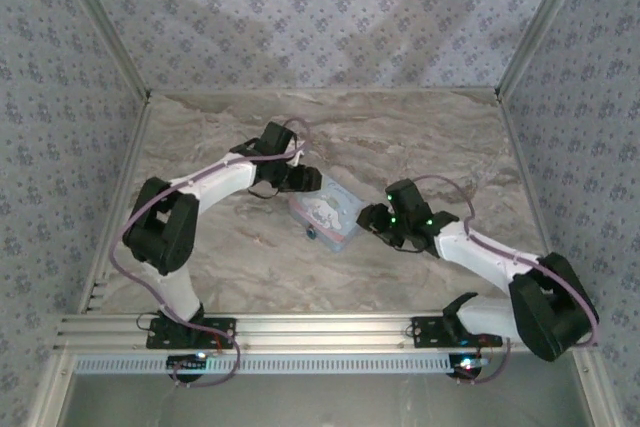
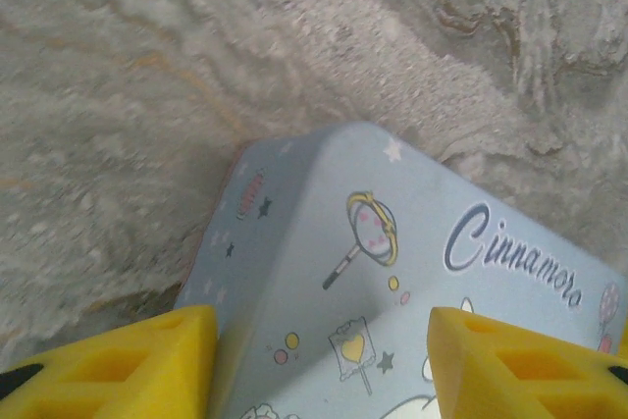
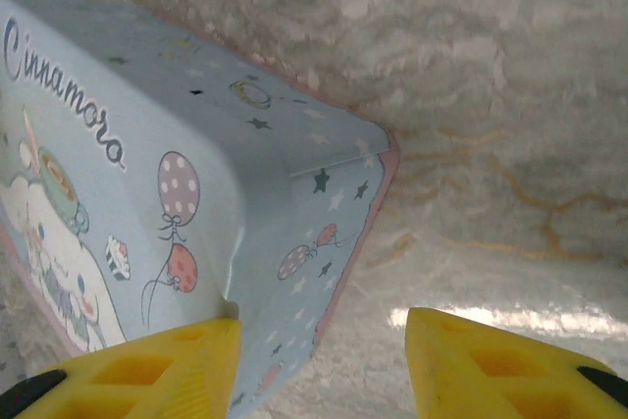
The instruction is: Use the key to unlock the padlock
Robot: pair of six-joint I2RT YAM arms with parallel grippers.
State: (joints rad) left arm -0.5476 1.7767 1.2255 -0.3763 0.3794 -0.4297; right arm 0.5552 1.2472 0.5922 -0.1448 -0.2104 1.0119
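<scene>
A pale blue "Cinnamoroll" tin box lies in the middle of the marble table. A small dark round spot sits on its near side, too small to identify. I cannot make out the padlock or the key. My left gripper is at the box's far-left corner. In the left wrist view its yellow fingers stand apart over a corner of the box. My right gripper is at the box's right end. There it stands open, one finger over the box's lid and the other over the table.
Patterned walls enclose the table on the left, back and right. An aluminium rail with both arm bases runs along the near edge. Bare marble lies behind the box and to either side of it.
</scene>
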